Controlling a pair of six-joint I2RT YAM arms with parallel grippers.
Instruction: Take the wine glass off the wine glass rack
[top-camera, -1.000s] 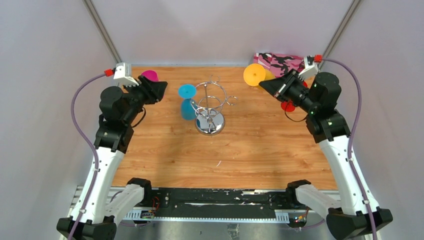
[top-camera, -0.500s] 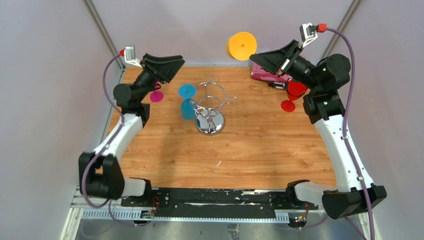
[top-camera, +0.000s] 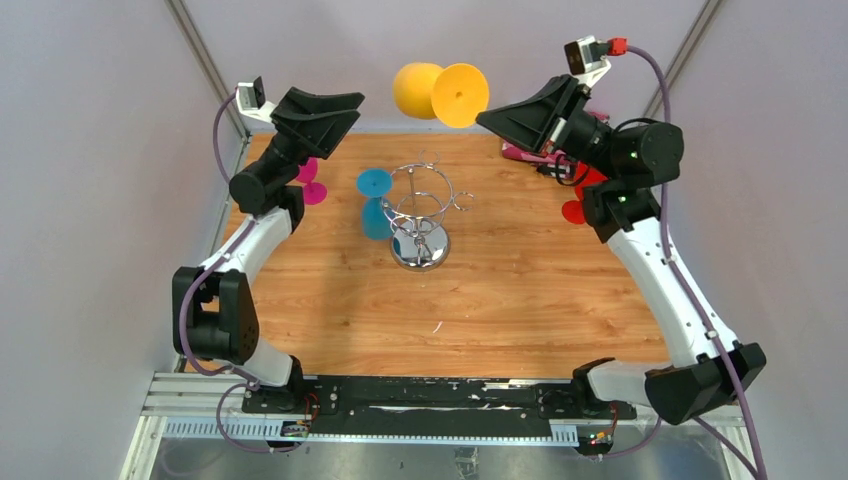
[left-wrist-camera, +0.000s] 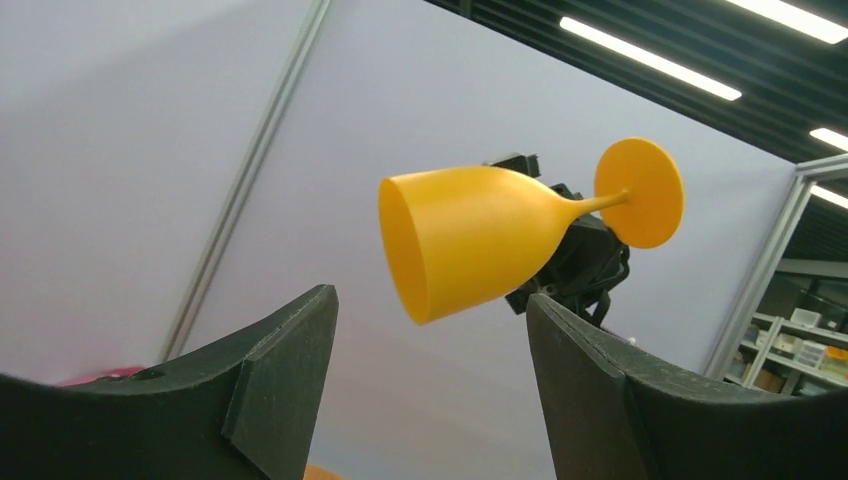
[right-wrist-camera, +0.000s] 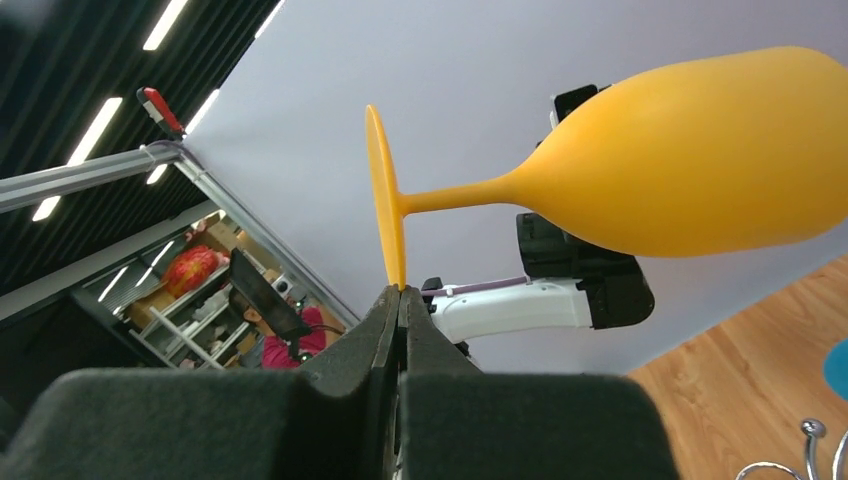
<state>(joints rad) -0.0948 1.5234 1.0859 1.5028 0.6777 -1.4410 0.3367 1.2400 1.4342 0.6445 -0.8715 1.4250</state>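
We see the wooden table (top-camera: 500, 310) with both arms up at its far end.

Right arm (top-camera: 660, 290): long reach from the base, elbow high over the right edge, wrist turned inward toward the centre line. Left arm (top-camera: 245, 240): folded back on itself near the left edge, forearm rising to the far-left corner, wrist pointing right.

Wine glass rack (top-camera: 422, 215) stands mid-table on its mirrored base, well below both grippers.

Yellow wine glass (top-camera: 415, 90) is off the rack, in the air over the table's far edge, lying sideways: bowl to the left, foot to the right. Right gripper (top-camera: 483, 118) is clamped on the rim of the foot. In the right wrist view the fingertips (right-wrist-camera: 392, 310) meet on the lower edge of the disc, with the stem and bowl (right-wrist-camera: 700, 160) sticking out to the side.

Left gripper (top-camera: 345, 122) has its jaws spread wide and holds nothing. It faces the mouth of the bowl (left-wrist-camera: 470, 240), near it but apart.

Blue wine glass (top-camera: 375, 218) sits foot-up at the rack's left side; we think it hangs from an arm but cannot confirm contact.

Magenta wine glass (top-camera: 312, 190) is on the table, partly behind the left forearm. Red wine glass (top-camera: 573, 211) is partly hidden behind the right wrist.
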